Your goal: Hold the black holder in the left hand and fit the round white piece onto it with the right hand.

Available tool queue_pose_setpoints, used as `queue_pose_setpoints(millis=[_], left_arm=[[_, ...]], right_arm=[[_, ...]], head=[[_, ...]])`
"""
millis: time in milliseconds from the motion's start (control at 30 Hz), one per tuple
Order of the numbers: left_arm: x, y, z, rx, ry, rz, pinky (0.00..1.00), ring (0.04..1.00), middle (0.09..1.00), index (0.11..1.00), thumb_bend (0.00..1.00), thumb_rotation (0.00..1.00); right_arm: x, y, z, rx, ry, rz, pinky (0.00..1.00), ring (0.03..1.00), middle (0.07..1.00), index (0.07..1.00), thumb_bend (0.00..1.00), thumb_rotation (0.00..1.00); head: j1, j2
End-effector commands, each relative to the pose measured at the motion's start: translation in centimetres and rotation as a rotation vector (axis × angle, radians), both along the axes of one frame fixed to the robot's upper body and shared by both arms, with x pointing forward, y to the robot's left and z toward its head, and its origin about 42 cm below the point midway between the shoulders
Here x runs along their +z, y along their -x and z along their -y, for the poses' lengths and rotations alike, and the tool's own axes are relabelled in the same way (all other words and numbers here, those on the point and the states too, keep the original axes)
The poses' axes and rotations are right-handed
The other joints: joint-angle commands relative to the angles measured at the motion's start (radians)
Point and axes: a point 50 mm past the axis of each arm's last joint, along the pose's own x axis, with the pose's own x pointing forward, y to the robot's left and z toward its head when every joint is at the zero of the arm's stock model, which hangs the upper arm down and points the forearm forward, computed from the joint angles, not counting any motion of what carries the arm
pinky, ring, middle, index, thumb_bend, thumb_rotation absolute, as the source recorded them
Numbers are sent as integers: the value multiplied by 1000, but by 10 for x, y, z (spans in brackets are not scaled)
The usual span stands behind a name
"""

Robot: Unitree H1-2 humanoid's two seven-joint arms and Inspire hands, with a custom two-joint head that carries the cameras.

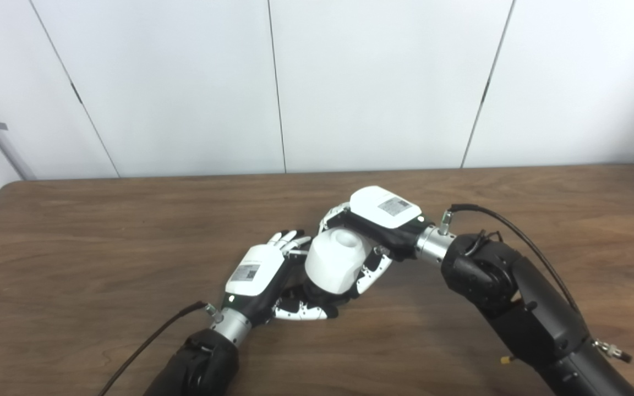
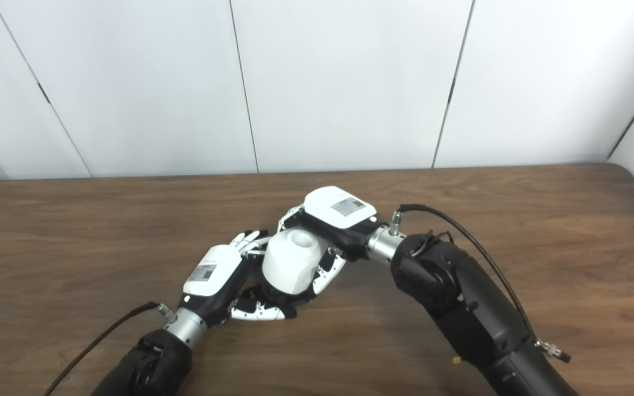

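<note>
The round white piece (image 1: 334, 260) is a squat dome with a dimple on top, standing near the middle of the table. My right hand (image 1: 375, 220) wraps it from the right and behind, fingers and thumb closed against its sides. Under and beside the piece a little of the black holder (image 1: 317, 297) shows as a dark base. My left hand (image 1: 264, 275) comes in from the lower left and is closed around that base, thumb lying along the front. Most of the holder is hidden by the white piece and both hands.
The brown wooden table (image 1: 102, 247) stretches wide on both sides of the hands. A white panelled wall (image 1: 273, 82) rises behind its far edge. Black cables run along both forearms.
</note>
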Motion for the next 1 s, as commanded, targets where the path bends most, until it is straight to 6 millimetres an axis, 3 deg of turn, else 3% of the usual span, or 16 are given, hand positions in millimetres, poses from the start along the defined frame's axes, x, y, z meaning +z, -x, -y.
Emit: queue_pose_setpoints(millis=[0, 200, 533, 733, 967], left_arm=[[-66, 47, 1, 17, -101, -247, 977, 950, 874, 483, 524, 56], [-66, 47, 1, 17, -98, -246, 972, 951, 875, 483, 524, 56], [-66, 49, -1, 14, -108, -252, 970, 952, 877, 483, 524, 56], [-66, 48, -1, 13, -110, -259, 979, 957, 878, 484, 524, 56], [-66, 47, 0, 15, -110, -260, 979, 955, 874, 483, 524, 55]], right_arm=[[30, -3, -10, 33, -49, 66, 613, 734, 711, 481, 519, 137], [39, -2, -12, 27, -59, 68, 628, 745, 712, 481, 519, 134], [93, -10, -14, 44, -88, 165, 664, 772, 717, 480, 517, 136], [109, -14, -11, 63, -49, 225, 570, 724, 703, 481, 519, 138], [123, -17, -5, 75, -10, 276, 566, 726, 705, 481, 520, 138]], head=[[0, 0], [10, 6], [12, 12], [12, 14], [10, 20]])
